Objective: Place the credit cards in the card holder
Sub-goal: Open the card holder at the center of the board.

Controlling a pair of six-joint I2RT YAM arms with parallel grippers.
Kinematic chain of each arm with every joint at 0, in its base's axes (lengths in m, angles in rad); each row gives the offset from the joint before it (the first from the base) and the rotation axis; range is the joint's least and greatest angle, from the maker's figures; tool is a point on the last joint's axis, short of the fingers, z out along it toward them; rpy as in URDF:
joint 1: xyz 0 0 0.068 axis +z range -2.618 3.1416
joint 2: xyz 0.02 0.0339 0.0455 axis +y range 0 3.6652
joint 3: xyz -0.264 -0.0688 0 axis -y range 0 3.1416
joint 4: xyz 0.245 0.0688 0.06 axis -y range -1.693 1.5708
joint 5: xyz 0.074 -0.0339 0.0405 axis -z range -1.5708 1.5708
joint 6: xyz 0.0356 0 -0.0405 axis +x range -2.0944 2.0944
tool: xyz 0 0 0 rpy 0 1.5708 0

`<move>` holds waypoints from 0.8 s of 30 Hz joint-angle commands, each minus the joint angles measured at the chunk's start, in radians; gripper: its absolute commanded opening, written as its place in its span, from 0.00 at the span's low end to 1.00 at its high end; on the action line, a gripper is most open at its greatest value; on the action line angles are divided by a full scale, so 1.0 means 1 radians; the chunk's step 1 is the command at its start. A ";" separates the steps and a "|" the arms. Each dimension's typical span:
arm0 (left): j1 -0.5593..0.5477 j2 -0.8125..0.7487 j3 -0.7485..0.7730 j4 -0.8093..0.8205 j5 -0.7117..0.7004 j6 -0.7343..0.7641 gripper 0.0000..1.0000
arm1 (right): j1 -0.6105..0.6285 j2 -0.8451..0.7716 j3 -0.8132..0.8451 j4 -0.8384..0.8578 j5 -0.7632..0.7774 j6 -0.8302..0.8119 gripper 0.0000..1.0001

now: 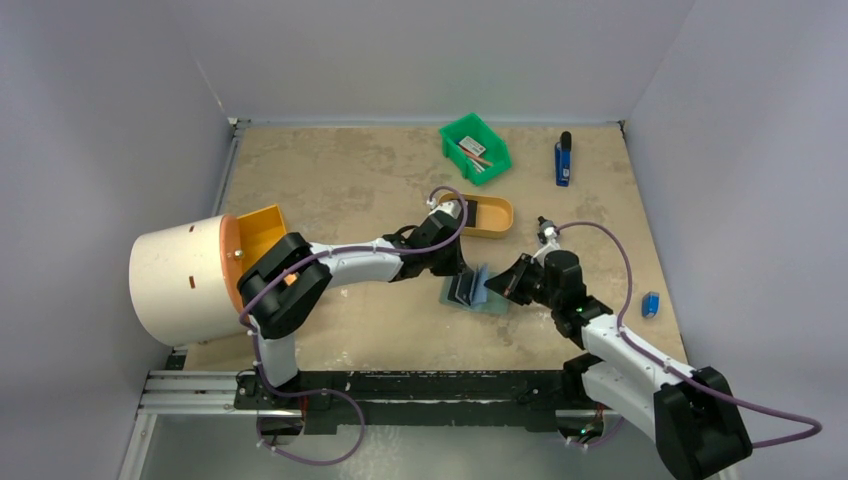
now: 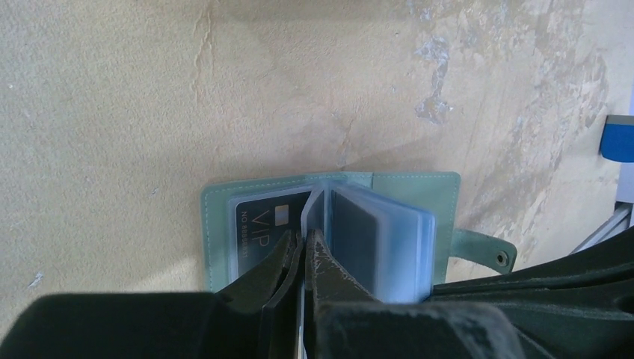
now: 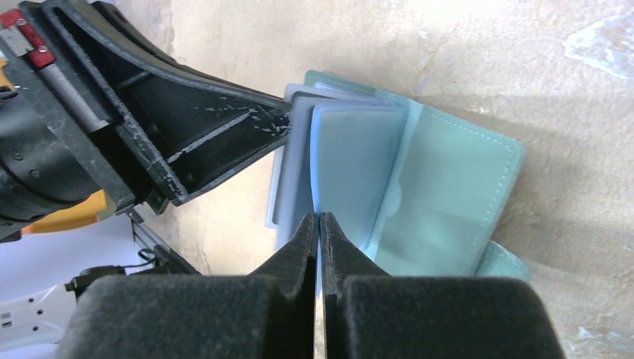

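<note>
Black fingers (image 2: 269, 277) fill the bottom of both wrist views. The left end effector (image 2: 304, 238) is pinched fully together with the thin edge of a clear pocket leaf caught between its tips. The right end effector (image 3: 319, 218) is likewise clamped tight on a pale blue leaf, reaching in from the opposite side. Beneath everything lies the tan, scuffed bench (image 1: 350, 180). At its left edge a big cream drum (image 1: 180, 280) with an orange face lies on its side, just beside the left arm's elbow. A green bin (image 1: 475, 147) sits at the far edge with small items inside, too small to identify. Nearer the middle is a yellow-orange oval tray (image 1: 492, 215), just beyond the left wrist. The card holder (image 2: 404, 187) lies open on the bench around the middle, just on the near side of that tray and between the two end effectors. Its grey-green cover is spread flat and its frosted leaves are fanned upward. One credit card (image 2: 258, 224), black with pale "VIP" lettering, sits tucked in the pocket on the left-hand cover. A darker rectangle shows through the leaves on the right, though whether it is a card cannot be told. A strap (image 2: 478, 247) sticks out from the cover's right edge, ending in a small round snap button (image 2: 502, 258).
</note>
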 commanded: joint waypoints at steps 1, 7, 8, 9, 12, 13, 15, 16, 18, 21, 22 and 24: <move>-0.005 -0.017 0.012 -0.050 -0.074 0.029 0.00 | -0.004 -0.002 0.003 -0.060 0.061 -0.025 0.00; -0.005 -0.034 -0.009 -0.058 -0.093 0.014 0.00 | -0.004 0.027 0.003 -0.066 0.073 -0.024 0.00; -0.006 -0.036 -0.012 -0.059 -0.095 0.013 0.00 | -0.004 0.032 0.005 -0.069 0.075 -0.024 0.00; -0.006 -0.040 -0.015 -0.060 -0.098 0.011 0.00 | -0.004 0.034 0.007 -0.072 0.078 -0.025 0.00; -0.005 -0.054 -0.021 -0.063 -0.112 0.004 0.00 | -0.004 0.027 0.017 -0.113 0.108 -0.025 0.00; -0.006 -0.062 -0.023 -0.067 -0.117 0.003 0.00 | -0.004 0.018 0.023 -0.136 0.122 -0.026 0.00; -0.005 -0.076 -0.024 -0.075 -0.129 0.000 0.00 | -0.004 -0.009 0.032 -0.180 0.146 -0.033 0.10; -0.004 -0.082 -0.025 -0.081 -0.137 -0.001 0.00 | -0.004 -0.023 0.035 -0.194 0.154 -0.039 0.16; -0.005 -0.089 -0.025 -0.092 -0.149 -0.004 0.00 | -0.004 -0.046 0.046 -0.221 0.163 -0.052 0.24; -0.005 -0.090 -0.031 -0.096 -0.155 -0.010 0.00 | -0.004 -0.062 0.075 -0.246 0.158 -0.089 0.27; -0.005 -0.089 -0.034 -0.096 -0.158 -0.014 0.00 | -0.004 -0.063 0.087 -0.246 0.159 -0.108 0.28; -0.005 -0.087 -0.037 -0.099 -0.163 -0.018 0.00 | -0.004 -0.057 0.105 -0.210 0.145 -0.126 0.30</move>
